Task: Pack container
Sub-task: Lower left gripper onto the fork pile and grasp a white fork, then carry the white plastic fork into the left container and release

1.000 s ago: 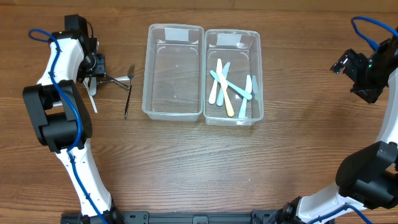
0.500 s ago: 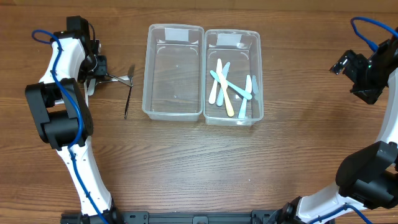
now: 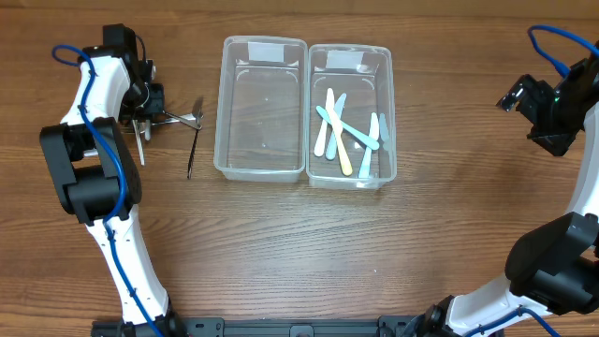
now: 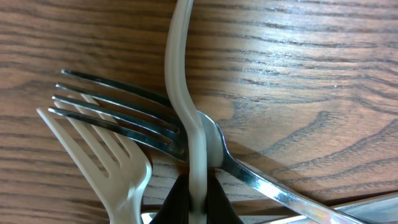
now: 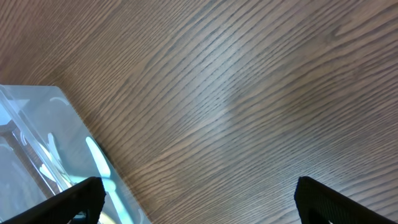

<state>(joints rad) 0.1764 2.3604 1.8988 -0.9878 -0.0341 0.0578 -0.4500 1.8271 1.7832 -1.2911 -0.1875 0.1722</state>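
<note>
My left gripper (image 3: 142, 105) (image 4: 198, 202) is shut on the handle of a white plastic utensil (image 4: 184, 74), left of the containers. That handle crosses over a metal fork (image 4: 124, 115) (image 3: 180, 119) lying on the table, and a white plastic fork (image 4: 109, 165) lies beside it. The left clear container (image 3: 223, 112) is empty. The right clear container (image 3: 390, 112) holds several pastel plastic utensils (image 3: 342, 131). My right gripper (image 3: 538, 108) (image 5: 199, 202) is open and empty, far right of the containers.
A dark thin fork (image 3: 193, 140) lies on the wooden table between my left gripper and the left container. A corner of the right container (image 5: 37, 155) shows in the right wrist view.
My left gripper has shifted slightly to the right, and the white utensil under it has turned from slanted to nearly vertical. The right arm has not moved.
</note>
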